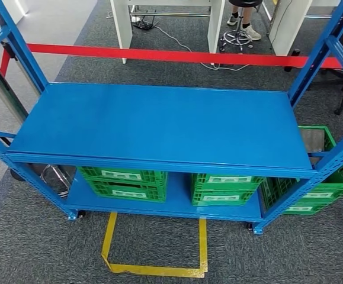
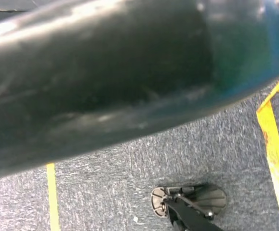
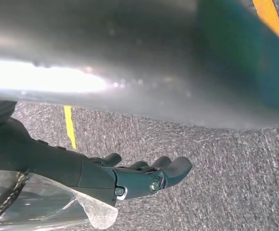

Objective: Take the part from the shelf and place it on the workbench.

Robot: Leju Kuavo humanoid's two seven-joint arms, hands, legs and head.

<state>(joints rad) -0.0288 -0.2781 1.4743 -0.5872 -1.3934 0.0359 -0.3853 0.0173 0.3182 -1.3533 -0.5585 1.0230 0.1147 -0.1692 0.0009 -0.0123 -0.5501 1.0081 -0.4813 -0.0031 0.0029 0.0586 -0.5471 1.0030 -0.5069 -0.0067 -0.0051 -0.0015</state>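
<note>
Shelf (image 1: 160,124) is big and blue, and it stands on the grey carpet (image 1: 26,248) with a flat top board. A red tape (image 1: 160,55) runs across behind it. Under the top board sit three stacks of two green crates: the left stack (image 1: 122,183), the middle stack (image 1: 225,188) and the right stack (image 1: 326,183), which sticks out past the end of the shelf. The top board hides what is inside the left and middle stacks, so I cannot tell where the part is. Yellow tape (image 1: 153,269) makes a box on the floor in front of the shelf. The right hand (image 3: 141,175) hangs over the carpet with its fingers (image 3: 178,166) stretched out almost straight, and it holds nothing.
</note>
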